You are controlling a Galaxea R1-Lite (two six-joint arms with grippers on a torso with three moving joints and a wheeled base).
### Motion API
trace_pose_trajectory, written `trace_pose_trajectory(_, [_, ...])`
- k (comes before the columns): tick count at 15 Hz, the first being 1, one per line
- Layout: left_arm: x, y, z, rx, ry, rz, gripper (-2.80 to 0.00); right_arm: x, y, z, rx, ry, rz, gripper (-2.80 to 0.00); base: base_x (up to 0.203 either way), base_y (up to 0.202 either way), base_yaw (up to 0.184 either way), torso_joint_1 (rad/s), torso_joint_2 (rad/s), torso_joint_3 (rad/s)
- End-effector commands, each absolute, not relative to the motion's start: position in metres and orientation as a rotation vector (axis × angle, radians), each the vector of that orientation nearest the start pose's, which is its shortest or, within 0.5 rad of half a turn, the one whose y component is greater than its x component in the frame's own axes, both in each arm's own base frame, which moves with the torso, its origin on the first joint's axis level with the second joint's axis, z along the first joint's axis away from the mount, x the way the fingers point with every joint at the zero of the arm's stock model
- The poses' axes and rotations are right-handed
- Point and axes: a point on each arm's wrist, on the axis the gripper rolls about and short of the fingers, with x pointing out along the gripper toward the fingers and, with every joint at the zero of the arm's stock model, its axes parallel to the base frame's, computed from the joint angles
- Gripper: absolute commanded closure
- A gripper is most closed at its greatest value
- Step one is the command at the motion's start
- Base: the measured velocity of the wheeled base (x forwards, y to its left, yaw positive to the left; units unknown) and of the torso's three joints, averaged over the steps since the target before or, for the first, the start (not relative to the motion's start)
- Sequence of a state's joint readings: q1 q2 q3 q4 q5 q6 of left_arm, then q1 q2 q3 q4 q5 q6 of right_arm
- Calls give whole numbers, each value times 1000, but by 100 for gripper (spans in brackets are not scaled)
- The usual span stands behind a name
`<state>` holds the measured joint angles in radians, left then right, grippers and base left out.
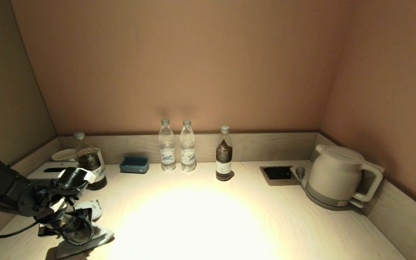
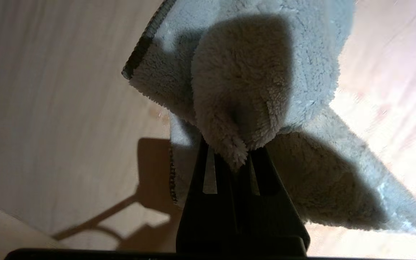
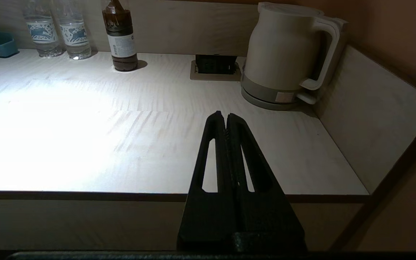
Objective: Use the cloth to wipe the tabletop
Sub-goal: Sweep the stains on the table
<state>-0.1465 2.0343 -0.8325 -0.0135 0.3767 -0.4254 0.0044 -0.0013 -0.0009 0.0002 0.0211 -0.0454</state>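
At the near left corner of the tabletop the left gripper is clamped on a bunched fold of the grey cloth, the jaws nearly together with the pile squeezed between them. Pinching it at a fold seemingly lets the rest of the fabric splay out and lie on the wood, so a sweep would drag a broad patch rather than a corner; in the head view the cloth spreads under the wrist right at the front edge. The right gripper waits off the front edge on the right side, fingers pressed together with nothing between them, clear of the wiping path. Farther back, a dark bottle stands just behind the left arm. The two water bottles, another dark bottle, a blue tray and the kettle are near the rear wall, leaving the bright middle open for wiping, which I judge is only starting
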Motion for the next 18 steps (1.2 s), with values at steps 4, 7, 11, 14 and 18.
trace_pose_trajectory(4, [278,-24,39,-80,1115,470,0,-23,0,75,-46,-1,28,0,0,0,0,0,0,0])
trace_pose_trajectory(7, [250,-25,30,-79,1178,443,0,-23,0,76,-46,-1,28,0,0,0,0,0,0,0])
trace_pose_trajectory(11, [245,-38,28,-112,1192,376,0,-23,0,75,-46,-1,28,0,0,0,0,0,0,0])
trace_pose_trajectory(14, [245,-64,32,-137,1179,280,0,-23,0,75,-46,-1,28,0,0,0,0,0,0,0])
trace_pose_trajectory(18, [247,-116,42,-117,1128,131,0,-23,0,75,-46,-1,28,0,0,0,0,0,0,0])
